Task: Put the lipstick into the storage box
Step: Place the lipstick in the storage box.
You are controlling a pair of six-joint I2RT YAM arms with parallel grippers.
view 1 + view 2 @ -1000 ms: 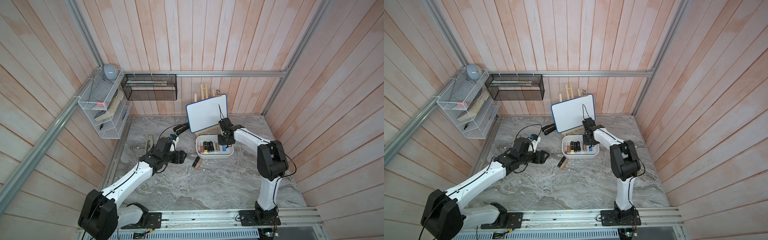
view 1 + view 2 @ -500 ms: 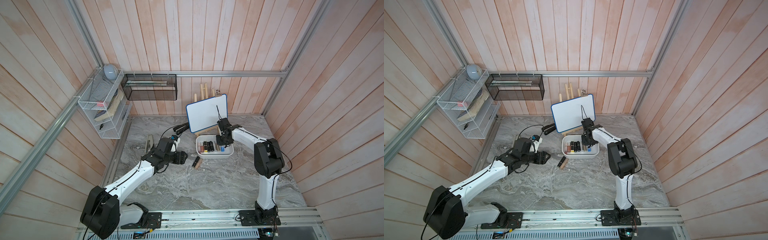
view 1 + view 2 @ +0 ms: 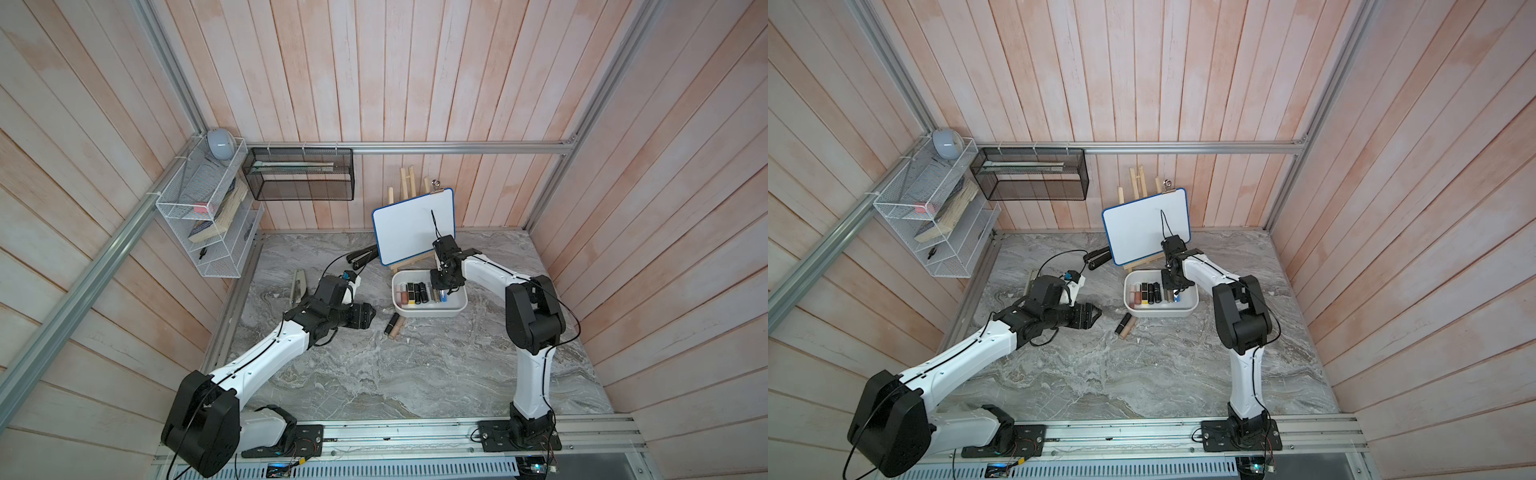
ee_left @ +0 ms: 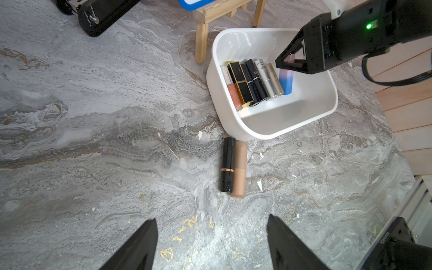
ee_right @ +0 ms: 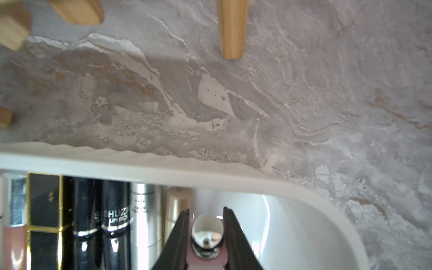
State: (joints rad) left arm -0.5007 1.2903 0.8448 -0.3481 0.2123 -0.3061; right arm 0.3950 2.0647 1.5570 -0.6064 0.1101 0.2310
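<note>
**Pink-to-blue lipstick (image 4: pixel 286 81) at the storage box (image 4: pixel 275 131): right arm placing**

The right gripper (image 5: pixel 205 211) is clamped on the pink end of this lipstick, inside the box walls. I read the end-grip as deliberate. The jaws sit above the neighbours while the blue end goes down next to the champagne tube (image 4: pixel 274 80). I cannot tell whether the blue end rests on the box floor yet.

Seven tubes (image 4: pixel 247 81) lie side by side against one end of the box, so the free slot is at the row's open side. About half the floor is bare. My judgement is that packing them this way stops each new tube from rolling.

The left gripper (image 4: pixel 211 231) hangs low over the marble table (image 4: pixel 93 117) with its jaws spread wide and nothing between them. It points at the two tubes outside the box, a black lipstick with a gold band (image 4: pixel 228 163) and a tan one (image 4: pixel 239 168). They touch along their length, just beside the box's near corner.

Note: both lie flat, so a pick needs the jaws across one body, and the touching neighbour may get dragged along.

Status: placement in hand, release not yet made, two on the table.
</note>
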